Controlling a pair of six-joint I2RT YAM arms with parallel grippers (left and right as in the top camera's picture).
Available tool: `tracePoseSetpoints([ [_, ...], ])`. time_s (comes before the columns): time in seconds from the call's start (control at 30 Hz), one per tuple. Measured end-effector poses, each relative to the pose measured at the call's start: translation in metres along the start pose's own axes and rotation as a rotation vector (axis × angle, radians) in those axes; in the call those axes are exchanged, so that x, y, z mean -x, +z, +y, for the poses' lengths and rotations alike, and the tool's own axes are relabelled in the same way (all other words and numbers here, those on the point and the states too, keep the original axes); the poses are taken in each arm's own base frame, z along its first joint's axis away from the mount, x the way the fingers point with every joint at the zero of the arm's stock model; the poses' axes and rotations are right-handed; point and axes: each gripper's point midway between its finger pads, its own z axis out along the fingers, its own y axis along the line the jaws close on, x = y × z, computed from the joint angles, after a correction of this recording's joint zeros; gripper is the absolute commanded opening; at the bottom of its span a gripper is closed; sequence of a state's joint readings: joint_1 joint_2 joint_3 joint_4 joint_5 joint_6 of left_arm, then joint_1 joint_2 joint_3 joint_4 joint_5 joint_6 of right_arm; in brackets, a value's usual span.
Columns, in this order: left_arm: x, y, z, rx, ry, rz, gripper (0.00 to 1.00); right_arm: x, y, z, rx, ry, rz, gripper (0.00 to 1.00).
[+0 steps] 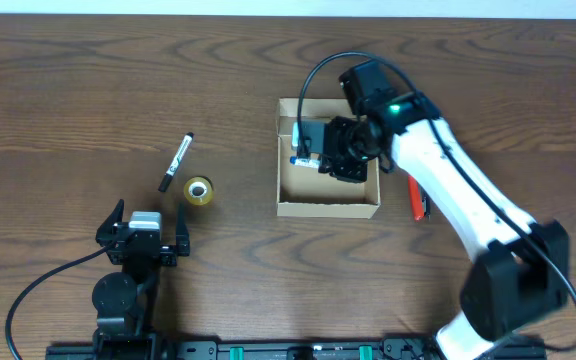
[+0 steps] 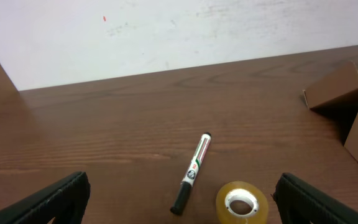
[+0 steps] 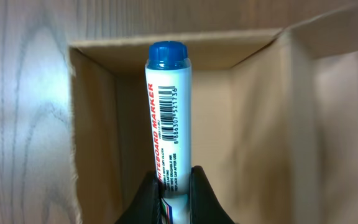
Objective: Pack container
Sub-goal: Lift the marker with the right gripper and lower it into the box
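The tan cardboard container (image 1: 328, 208) stands open at the table's middle; its wall shows in the right wrist view (image 3: 253, 124). My right gripper (image 1: 320, 160) is over its inside, shut on a blue-capped whiteboard marker (image 3: 168, 112) that points toward the container's left wall. A black-capped marker (image 1: 176, 162) and a roll of clear tape (image 1: 199, 191) lie on the table to the left; both show in the left wrist view, the marker (image 2: 192, 171) and the tape (image 2: 242, 202). My left gripper (image 1: 144, 232) is open and empty just in front of the tape.
A long red object (image 1: 418, 198) lies on the table right of the container, partly under my right arm. The container's flap (image 2: 334, 87) shows at the right edge of the left wrist view.
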State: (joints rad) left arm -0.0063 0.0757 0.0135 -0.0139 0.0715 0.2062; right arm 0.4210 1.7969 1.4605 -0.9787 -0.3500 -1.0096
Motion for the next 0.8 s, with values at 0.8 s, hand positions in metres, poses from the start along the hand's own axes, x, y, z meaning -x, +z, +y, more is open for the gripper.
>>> tracePoseSetpoints([
  [0.8, 0.0, 0.0, 0.0, 0.0, 0.0, 0.0, 0.95, -0.057, 0.078, 0.012, 0.175, 0.073, 0.219, 0.12],
])
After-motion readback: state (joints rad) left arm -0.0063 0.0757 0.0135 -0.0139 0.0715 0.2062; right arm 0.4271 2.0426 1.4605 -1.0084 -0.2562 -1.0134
